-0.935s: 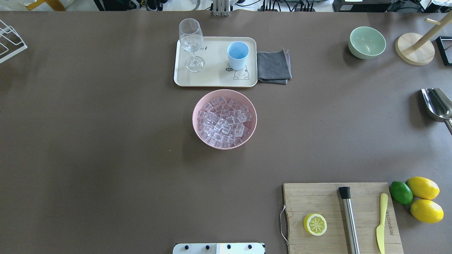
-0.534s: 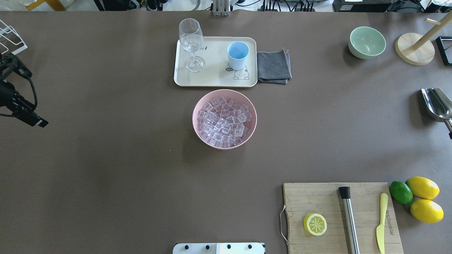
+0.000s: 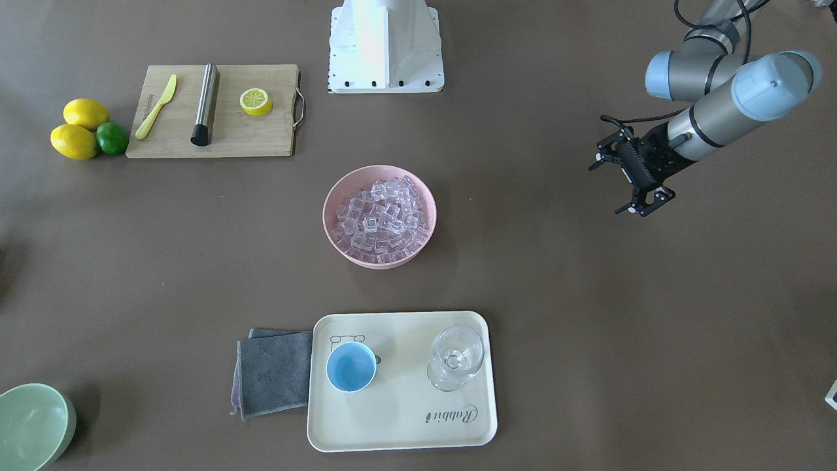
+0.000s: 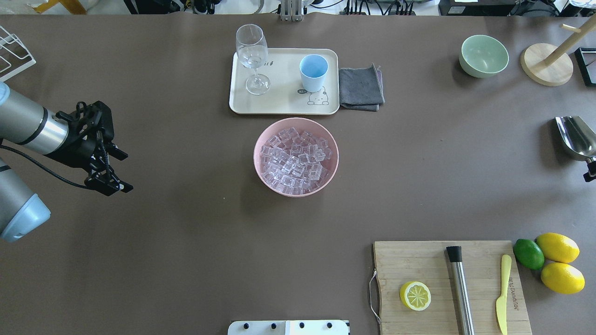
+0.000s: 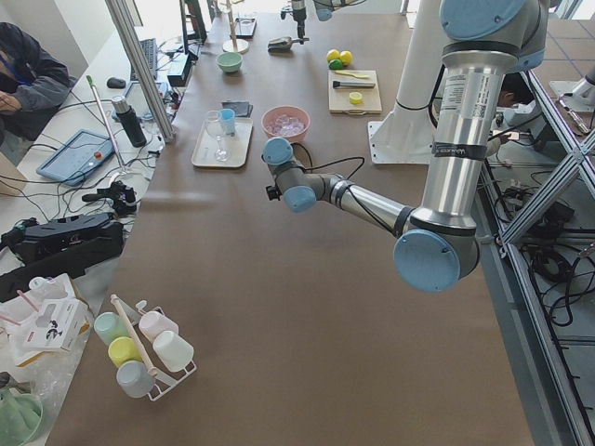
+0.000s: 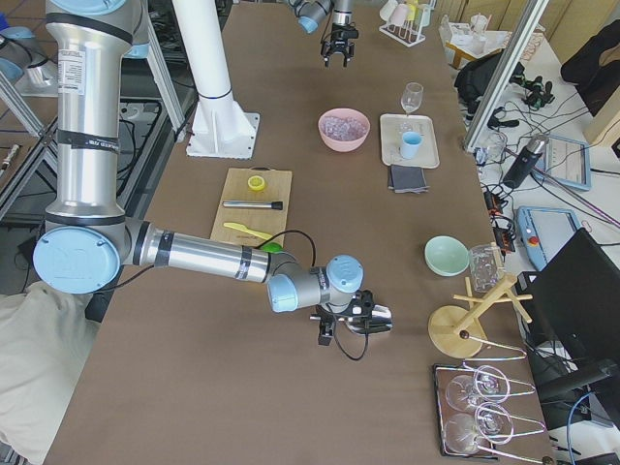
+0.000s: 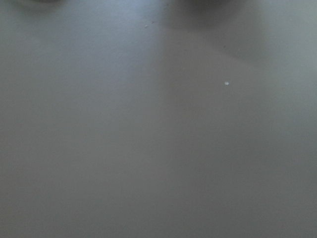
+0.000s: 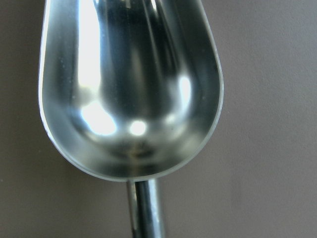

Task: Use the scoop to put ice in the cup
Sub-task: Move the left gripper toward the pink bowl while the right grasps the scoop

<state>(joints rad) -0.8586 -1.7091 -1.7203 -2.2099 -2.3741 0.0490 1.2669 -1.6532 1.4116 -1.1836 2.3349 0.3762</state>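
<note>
The ice [image 4: 294, 160] is heaped in a pink bowl [image 4: 255, 156] at the table's middle; it also shows in the front view [image 3: 379, 216]. The light-blue cup [image 4: 313, 72] stands upright on a cream tray [image 4: 284, 104] behind the bowl. The steel scoop [image 4: 575, 137] lies at the right edge and fills the right wrist view [image 8: 131, 89]. My right gripper [image 4: 590, 174] is at its handle, only its tip showing; I cannot tell its state. My left gripper [image 4: 122, 171] is open and empty, far left of the bowl.
A stemmed glass [image 4: 252, 56] stands on the tray, with a grey cloth [image 4: 361, 88] beside it. A green bowl [image 4: 484, 56] and wooden stand [image 4: 547, 65] sit back right. A cutting board [image 4: 433, 265] with rod, knife and lemon half lies front right.
My left arm has come in from the left edge and moved right over the table. My right gripper's tip has appeared at the right edge by the scoop handle.
</note>
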